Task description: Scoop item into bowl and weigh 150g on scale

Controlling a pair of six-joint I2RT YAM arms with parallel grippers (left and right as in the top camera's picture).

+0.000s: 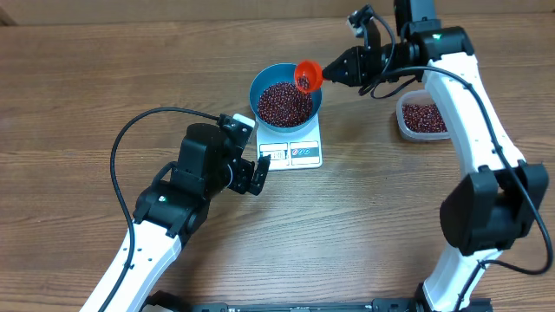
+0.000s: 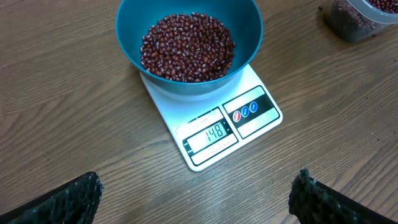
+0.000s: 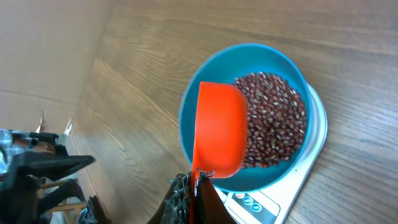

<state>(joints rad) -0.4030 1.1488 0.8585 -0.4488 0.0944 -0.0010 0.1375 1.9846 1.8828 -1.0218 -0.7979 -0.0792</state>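
Gripper on my right [image 1: 334,73] was clamped on the orange scoop [image 1: 308,76], tipped over the blue bowl [image 1: 260,90] of beans [image 1: 284,102] sitting on the scale [image 1: 299,154], upper centre of overhead frame. Display [image 2: 211,134] read 148. My left gripper [image 1: 256,173] hung wide, empty, just lower left of scale.

Clear rounded-rectangular plastic tub [image 1: 419,135], lidless, upright, right side of desk [image 1: 78,78], far half. Desk top brown wood-grain. Dark clutter [image 3: 37,168] past desk edge in right wrist view, unidentifiable.
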